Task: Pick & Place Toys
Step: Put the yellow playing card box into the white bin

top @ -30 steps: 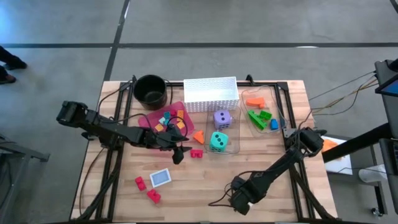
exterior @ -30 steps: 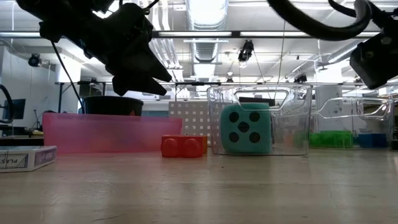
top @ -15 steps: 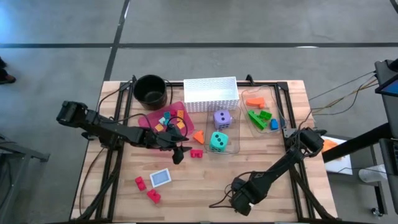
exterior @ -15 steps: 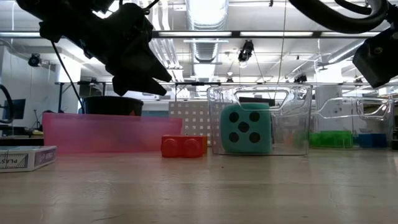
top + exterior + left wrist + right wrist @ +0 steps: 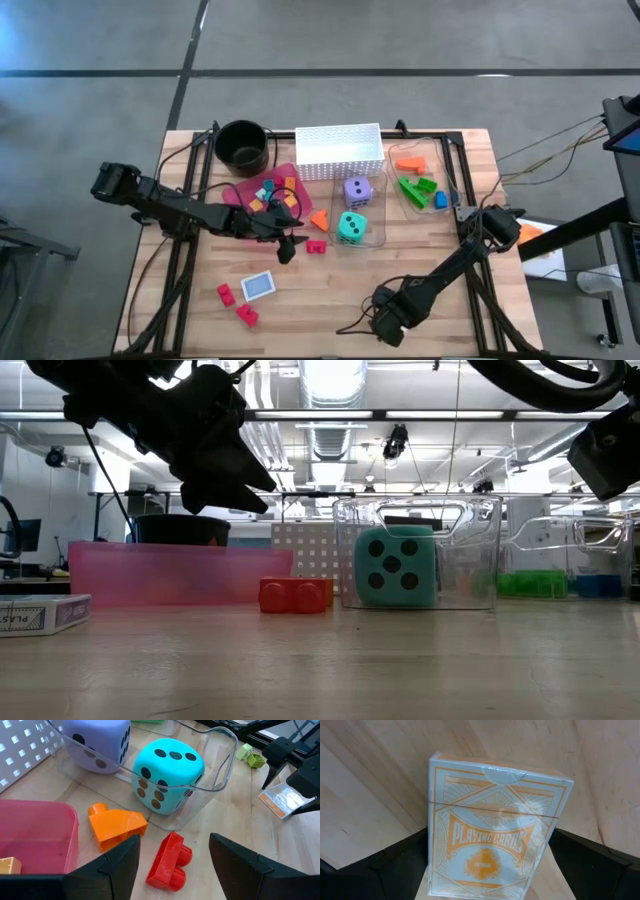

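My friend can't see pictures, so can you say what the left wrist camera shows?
A red brick lies on the wooden table between the left end effector's open fingers. Beside it is an orange brick, by a pink tray. Beyond them, a clear bin holds a teal die and a purple die.

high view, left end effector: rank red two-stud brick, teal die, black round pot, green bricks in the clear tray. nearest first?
From the left end effector, open above the table's middle:
1. Red two-stud plastic brick, right beside it.
2. Teal dotted die, in the middle clear plastic bin.
3. Black round pot, at the table's far edge.
4. Green plastic bricks, in the clear tray on the right arm's side.
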Robot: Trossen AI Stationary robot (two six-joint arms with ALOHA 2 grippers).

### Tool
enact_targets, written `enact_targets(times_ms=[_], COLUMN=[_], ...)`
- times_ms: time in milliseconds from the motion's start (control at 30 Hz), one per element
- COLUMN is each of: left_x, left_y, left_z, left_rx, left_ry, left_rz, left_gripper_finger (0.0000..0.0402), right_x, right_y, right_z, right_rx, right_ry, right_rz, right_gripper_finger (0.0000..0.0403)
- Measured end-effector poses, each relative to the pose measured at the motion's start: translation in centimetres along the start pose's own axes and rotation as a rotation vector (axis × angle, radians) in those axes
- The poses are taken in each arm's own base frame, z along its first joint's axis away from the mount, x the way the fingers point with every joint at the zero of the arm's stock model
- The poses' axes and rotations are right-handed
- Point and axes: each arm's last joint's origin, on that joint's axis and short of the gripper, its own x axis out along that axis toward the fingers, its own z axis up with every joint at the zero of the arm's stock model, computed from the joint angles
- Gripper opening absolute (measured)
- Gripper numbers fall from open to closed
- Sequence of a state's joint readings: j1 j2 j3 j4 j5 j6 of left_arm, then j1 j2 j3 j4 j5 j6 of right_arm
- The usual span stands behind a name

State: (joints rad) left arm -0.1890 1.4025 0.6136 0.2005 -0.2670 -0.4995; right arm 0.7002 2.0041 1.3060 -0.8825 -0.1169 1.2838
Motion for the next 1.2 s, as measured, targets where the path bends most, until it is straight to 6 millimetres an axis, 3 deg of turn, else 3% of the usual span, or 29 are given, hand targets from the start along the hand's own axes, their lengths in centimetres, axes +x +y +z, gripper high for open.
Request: enact_targets(times_ms=[367,633,933,1200], left_x=[0.0,0.0,0.0,0.0], left_y=[0.0,0.0,0.0,0.0], left_z=[0.0,0.0,0.0,0.0], left_rx=[0.000,0.000,0.000,0.000], left_ry=[0.000,0.000,-0.001,0.003], left_rz=[0.000,0.000,0.002,-0.002], left_gripper_finger=[0.0243,0.0242,0.0242,0.0242], right_x=[0.0,0.0,-0.2,-1.2], right_y=[0.0,0.0,0.0,0.0], right_z=[0.0,0.1,0.3,0.6], right_rx=[-0.013,-0.047,-0.076,-0.123], right_ry=[0.009,0.012,0.014,-0.029], right_rz=[-0.001,0.002,0.007,0.049], right_gripper_finger=[0.0309,0.0348,0.0305,0.0329])
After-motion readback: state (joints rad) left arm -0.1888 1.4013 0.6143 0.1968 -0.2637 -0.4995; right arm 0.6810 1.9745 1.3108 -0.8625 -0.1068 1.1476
